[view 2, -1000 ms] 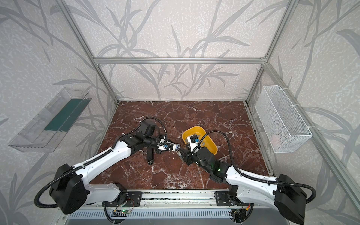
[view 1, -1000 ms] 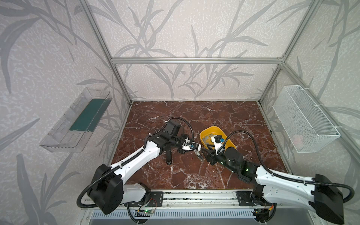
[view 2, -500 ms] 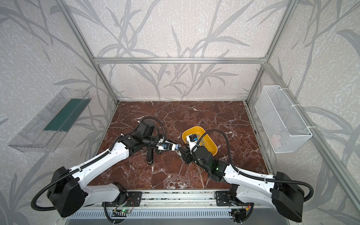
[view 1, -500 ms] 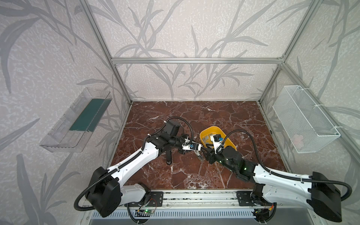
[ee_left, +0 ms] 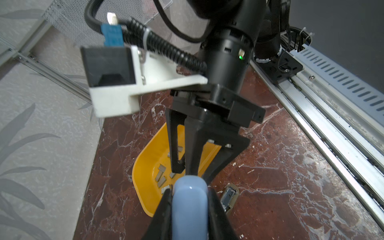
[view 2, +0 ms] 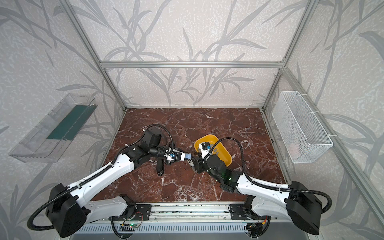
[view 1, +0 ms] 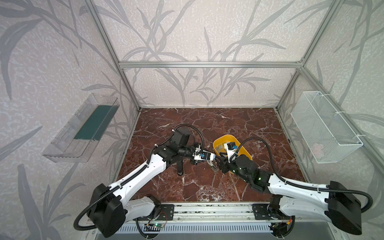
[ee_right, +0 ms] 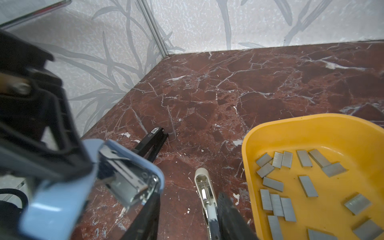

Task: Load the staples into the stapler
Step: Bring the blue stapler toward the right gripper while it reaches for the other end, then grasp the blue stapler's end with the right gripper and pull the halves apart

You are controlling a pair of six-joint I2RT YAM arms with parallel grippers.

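My left gripper (ee_left: 190, 193) is shut on a light-blue stapler (ee_left: 190, 207), held above the marble floor with its metal underside (ee_right: 128, 182) turned toward the right wrist camera. Its tip (view 2: 187, 155) reaches my right gripper (ee_right: 187, 218), whose jaws stand open with only floor between them; one finger (ee_right: 145, 214) sits just under the blue tip. Against the other finger (ee_right: 230, 214) a cream stapler (ee_right: 204, 187) lies opened on the floor. The staples (ee_right: 276, 201), several grey strips, lie loose in a yellow tray (view 1: 216, 143) beside my right gripper (view 1: 218, 163).
A black stapler (view 1: 179, 166) lies opened on the floor under the left arm, also seen in the right wrist view (ee_right: 153, 141). A white wire basket (view 1: 324, 128) hangs on the right wall and a clear shelf (view 1: 83, 128) on the left wall. The front rail (view 1: 207, 209) borders the floor.
My right gripper's jaws have narrowed a little and it has edged closer to the blue stapler's tip. The left arm has risen a little.
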